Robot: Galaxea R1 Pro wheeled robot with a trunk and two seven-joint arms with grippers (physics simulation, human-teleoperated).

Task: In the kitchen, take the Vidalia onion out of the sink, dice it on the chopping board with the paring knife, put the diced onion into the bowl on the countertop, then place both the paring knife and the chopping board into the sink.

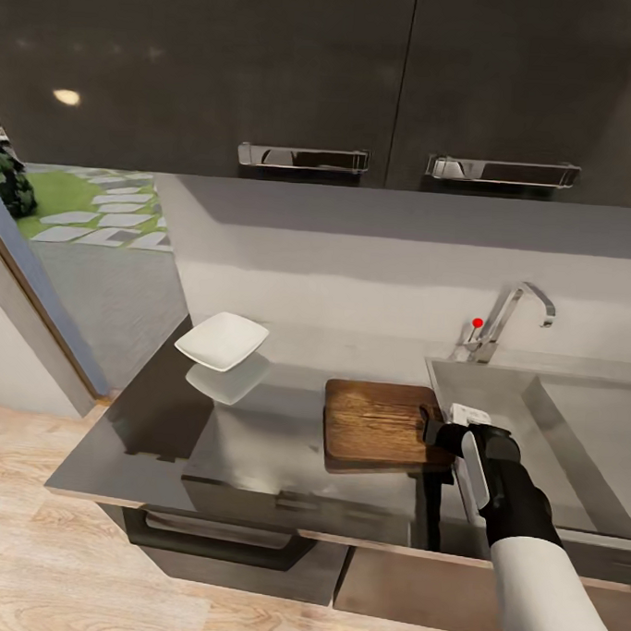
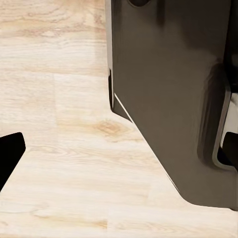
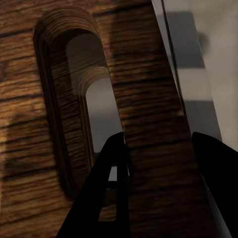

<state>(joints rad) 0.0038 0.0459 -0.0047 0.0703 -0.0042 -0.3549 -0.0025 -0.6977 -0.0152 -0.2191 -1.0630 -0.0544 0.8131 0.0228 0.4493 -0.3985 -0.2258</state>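
The brown chopping board (image 1: 376, 430) lies on the grey countertop (image 1: 161, 437), its slot end next to the sink (image 1: 582, 431). My right gripper (image 1: 442, 433) is at that end. In the right wrist view one finger (image 3: 106, 193) passes through the slot and the other sits outside the board's edge, both pressed on the wooden strip (image 3: 153, 148) between them. The white bowl (image 1: 223, 340) stands at the counter's back left. The Vidalia onion and the paring knife are out of view. My left gripper hangs low over the floor, one black fingertip (image 2: 9, 154) at the picture's edge, and looks open.
A chrome faucet (image 1: 511, 318) with a red dot rises behind the sink. Dark wall cabinets (image 1: 310, 75) hang overhead. A doorway at the left opens on a garden path (image 1: 99, 207). The counter's front edge runs over cabinet fronts and a wooden floor (image 2: 64, 163).
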